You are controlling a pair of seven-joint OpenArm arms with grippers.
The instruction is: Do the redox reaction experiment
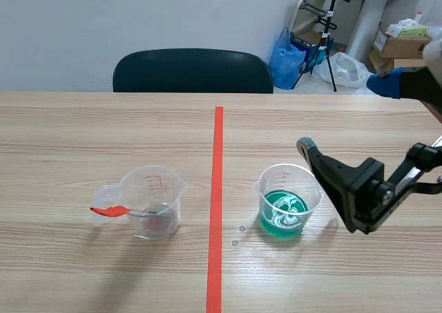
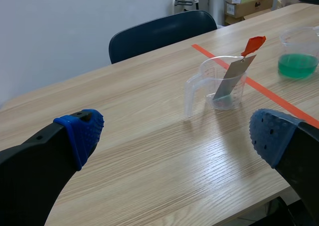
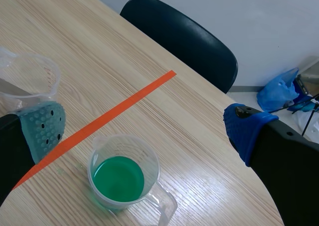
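Wood-grain tabletop point(image 1: 103, 133), orange-red tape line running near to far down the middle, dark chair point(image 1: 192, 71) at the far edge. Blue bag point(image 1: 284, 59) and cardboard boxes point(image 1: 397, 43) on the floor, far right.

Left of the tape: clear measuring cup point(image 1: 153, 201), red graduations, handle pointing left. A strip point(image 2: 230, 79) leans inside it. The scene view mostly shows the strip's red end sticking out over the handle side. The left wrist view shows a grey, flat body with the red end on top.

Right of the tape: second clear cup point(image 1: 284, 201) holding green liquid. The scene view shows a pale swirl on the green; the right wrist view shows it plain.

Right hand point(image 3: 144, 128): fingers wide apart, gripping nothing, just right of the green cup in the scene. Its wrist view puts that cup under it, nearer the grey-green pad. They do not touch.

Left hand point(image 2: 177, 136): seen only in its own wrist view. Blue pads spread wide, nothing between them, measuring cup well ahead.
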